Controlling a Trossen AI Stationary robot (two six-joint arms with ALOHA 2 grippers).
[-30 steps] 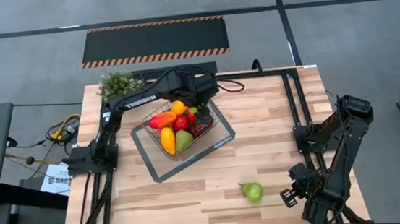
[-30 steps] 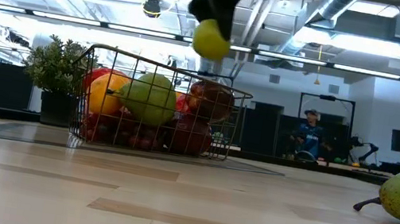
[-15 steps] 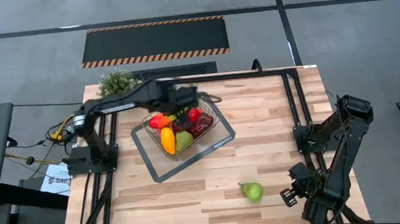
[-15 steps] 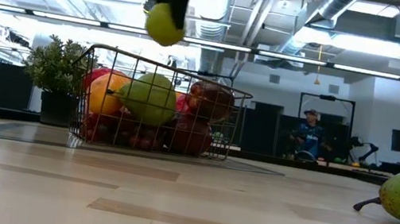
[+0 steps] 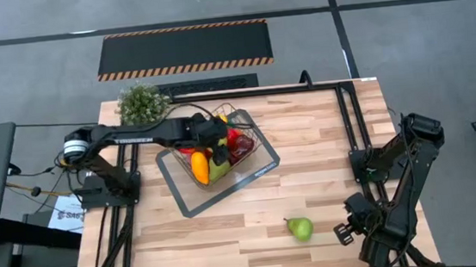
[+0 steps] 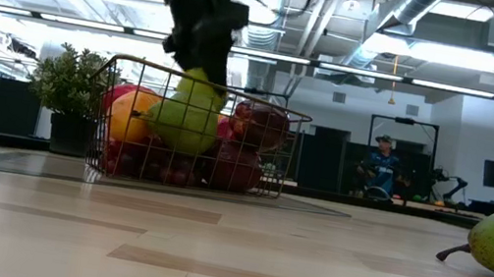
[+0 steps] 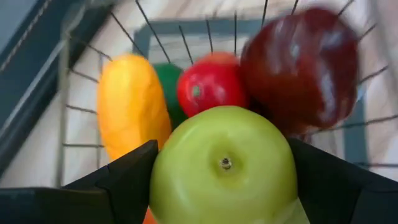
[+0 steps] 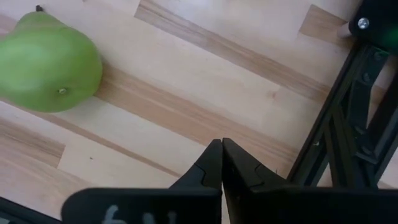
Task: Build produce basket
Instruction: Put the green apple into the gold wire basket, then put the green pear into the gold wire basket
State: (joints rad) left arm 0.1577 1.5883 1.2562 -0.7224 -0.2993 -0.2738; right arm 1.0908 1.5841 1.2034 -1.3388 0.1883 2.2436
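My left gripper hangs over the basket, its two fingers spread around a yellow-green apple and pressed to it on both sides. In the low view that apple sits level with the basket's top rim, on the heap of fruit inside.

Taking the basket as my mark: the wooden table spreads all round it. The grey tray base lies flat under it. A bushy potted plant stands just beyond its far left corner, at the table's back edge.

Inside the basket I see a long yellow-orange piece, a dark red apple and a smaller bright red fruit, with something green tucked behind.

Well apart from the basket, toward the near right, a green pear lies alone on the wood.

My right gripper waits near that pear, low over the table's near right corner, fingers pinched together on nothing.
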